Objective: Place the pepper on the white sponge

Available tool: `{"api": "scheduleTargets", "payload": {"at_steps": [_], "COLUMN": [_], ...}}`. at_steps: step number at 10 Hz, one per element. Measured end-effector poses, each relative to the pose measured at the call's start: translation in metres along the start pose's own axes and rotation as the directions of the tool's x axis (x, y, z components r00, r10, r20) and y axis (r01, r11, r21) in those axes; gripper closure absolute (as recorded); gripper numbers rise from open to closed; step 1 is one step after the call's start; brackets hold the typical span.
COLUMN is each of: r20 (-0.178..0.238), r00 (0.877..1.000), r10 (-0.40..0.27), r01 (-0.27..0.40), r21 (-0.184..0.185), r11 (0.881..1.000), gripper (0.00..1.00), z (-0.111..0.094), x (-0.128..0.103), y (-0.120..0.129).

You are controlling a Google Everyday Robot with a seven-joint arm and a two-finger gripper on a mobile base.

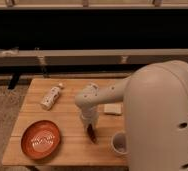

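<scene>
the gripper (91, 128) is pointed down over the middle of the wooden bench (67, 117) and is clenched on the dark red pepper (92, 135). whether the pepper's lower end touches the bench cannot be told. the white sponge (112, 108) is laid flat just to the right and farther back, apart from the pepper. a white cup (119, 143) is seen near right, an orange plate (41, 140) near left, and a white bottle (51, 97) lying far left.
</scene>
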Motion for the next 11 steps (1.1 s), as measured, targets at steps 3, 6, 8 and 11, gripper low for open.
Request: {"api": "scheduleTargets", "payload": {"at_steps": [3, 6, 8, 11], "r20": [0.015, 0.042, 0.054, 0.059], "r00": [1.000, 0.999, 0.999, 0.998], "r10": [-0.008, -0.013, -0.004, 0.034], "r01": [0.008, 0.012, 0.003, -0.035], "r21": [0.000, 0.004, 0.013, 0.012], "r11": [1.000, 1.000, 1.000, 0.999], "gripper": [1.00, 1.00, 1.00, 1.00], "z": [-0.016, -0.045, -0.058, -0.071], "x": [0.004, -0.012, -0.031, -0.068], "y": [-0.005, -0.018, -0.038, -0.078]}}
